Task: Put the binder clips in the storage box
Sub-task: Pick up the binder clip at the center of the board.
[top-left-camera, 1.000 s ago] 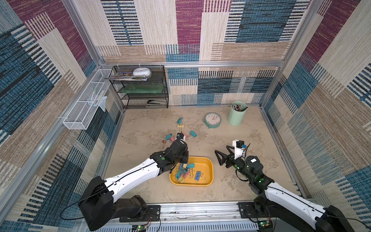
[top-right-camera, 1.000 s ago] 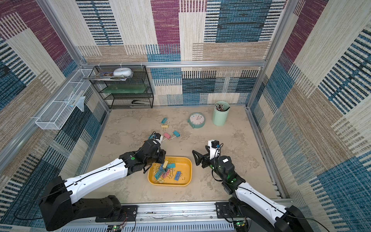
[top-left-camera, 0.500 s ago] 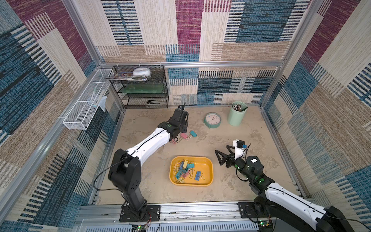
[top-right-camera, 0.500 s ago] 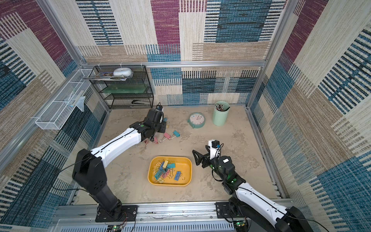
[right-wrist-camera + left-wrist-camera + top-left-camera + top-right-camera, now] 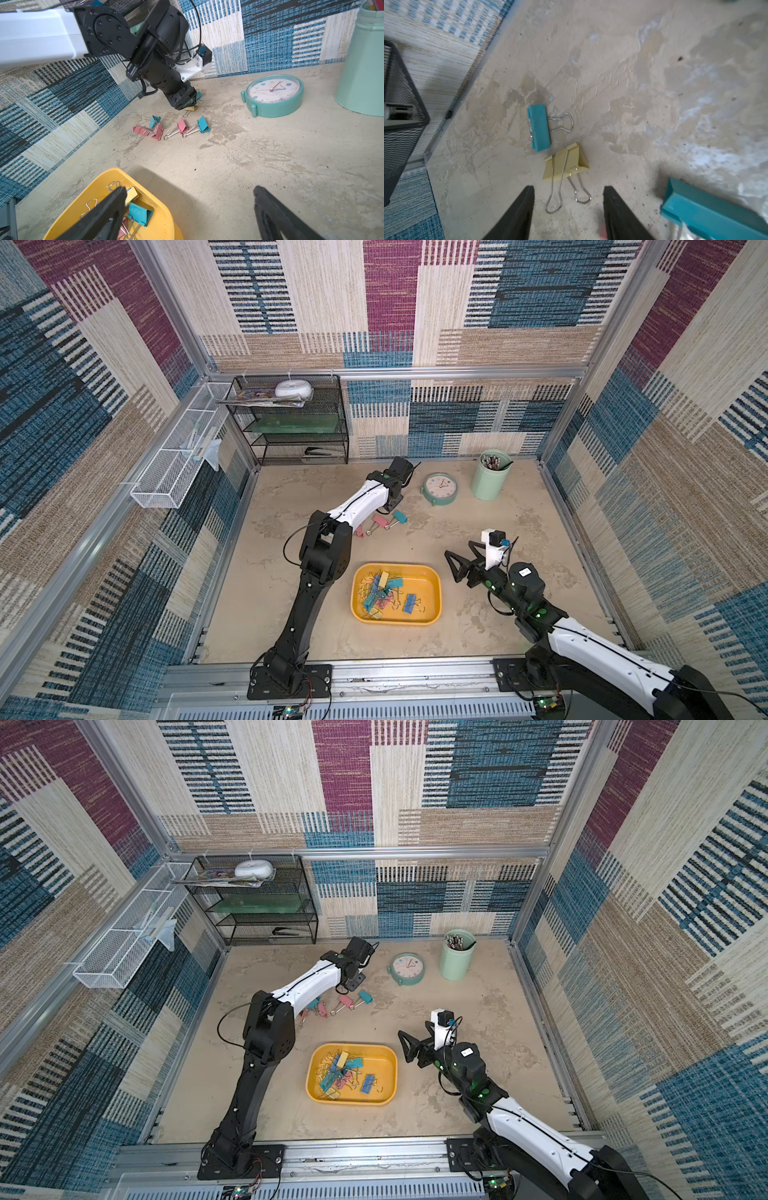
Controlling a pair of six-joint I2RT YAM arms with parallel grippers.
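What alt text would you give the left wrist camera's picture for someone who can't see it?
The open left gripper points at a pale yellow binder clip lying on the mottled beige table, its silvery wire handles showing between the black fingers. A teal binder clip lies close beside it, a second teal clip at the frame's edge.

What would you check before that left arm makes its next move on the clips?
1. Left fingers apart and empty: ok.
2. Yellow clip lying just ahead of their gap: ok.
3. Teal clip clear of the yellow one: cannot tell, they lie very close.
4. Storage box has bare floor for more: ok.
5. Right fingers apart, beside the box in both top views, not over it: ok.
6. Every clip boxed: not ok, pink clips lie outside it.
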